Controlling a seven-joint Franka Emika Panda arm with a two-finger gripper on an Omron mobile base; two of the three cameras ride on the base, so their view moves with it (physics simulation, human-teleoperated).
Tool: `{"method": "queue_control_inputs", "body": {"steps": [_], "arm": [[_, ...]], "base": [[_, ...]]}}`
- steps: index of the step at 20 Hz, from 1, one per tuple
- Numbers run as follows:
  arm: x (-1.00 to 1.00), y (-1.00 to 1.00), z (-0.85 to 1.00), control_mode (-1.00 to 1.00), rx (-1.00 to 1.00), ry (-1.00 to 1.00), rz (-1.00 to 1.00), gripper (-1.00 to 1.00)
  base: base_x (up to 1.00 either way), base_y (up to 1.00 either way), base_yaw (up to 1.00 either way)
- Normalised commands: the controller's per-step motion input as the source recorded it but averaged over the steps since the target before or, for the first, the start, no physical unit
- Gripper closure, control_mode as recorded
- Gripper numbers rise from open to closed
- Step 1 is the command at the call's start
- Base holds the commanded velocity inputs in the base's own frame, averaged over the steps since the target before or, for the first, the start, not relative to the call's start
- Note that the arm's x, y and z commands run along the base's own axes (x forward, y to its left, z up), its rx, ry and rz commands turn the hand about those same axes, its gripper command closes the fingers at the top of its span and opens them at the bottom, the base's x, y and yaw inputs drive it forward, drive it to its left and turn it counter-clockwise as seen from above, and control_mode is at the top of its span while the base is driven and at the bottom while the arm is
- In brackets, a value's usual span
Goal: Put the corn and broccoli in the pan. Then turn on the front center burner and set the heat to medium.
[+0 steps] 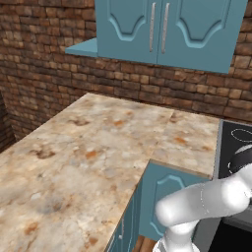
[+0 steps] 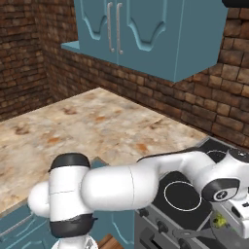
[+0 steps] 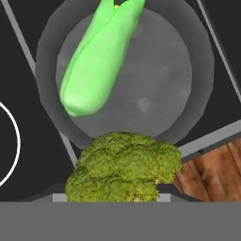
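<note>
The dark grey pan (image 3: 160, 84) sits on the black cooktop (image 3: 19, 61), seen from above in the hand view. The bright green corn (image 3: 96, 66) lies inside it, slanted across its left half. The bumpy yellow-green broccoli (image 3: 123, 164) hangs above the pan's near rim, close to the camera, and covers my fingertips. In the right base view my gripper (image 2: 224, 220) points down over the stove at the lower right, shut on the floret.
A white burner ring (image 3: 12, 141) shows on the panel left of the pan. The stove's front edge (image 3: 212, 139) and the wooden floor (image 3: 214, 174) lie to the right of the floret. A marbled counter (image 1: 88, 147) stretches left of the stove under blue cabinets (image 1: 162, 29).
</note>
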Motion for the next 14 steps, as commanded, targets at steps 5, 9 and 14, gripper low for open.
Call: {"method": "queue_control_inputs", "body": {"steps": [5, 9, 14], "arm": [[-0.09, -0.33, -0.07, -1.0, 0.02, 0.0, 0.0, 1.0], [0.0, -0.32, -0.34, -1.0, 0.02, 0.0, 0.0, 1.0], [-0.02, -0.22, -0.23, -1.0, 0.04, 0.0, 0.0, 1.0]], "base": [[0.0, 0.0, 0.0], [0.0, 0.0, 0.0], [0.0, 0.0, 0.0]]}}
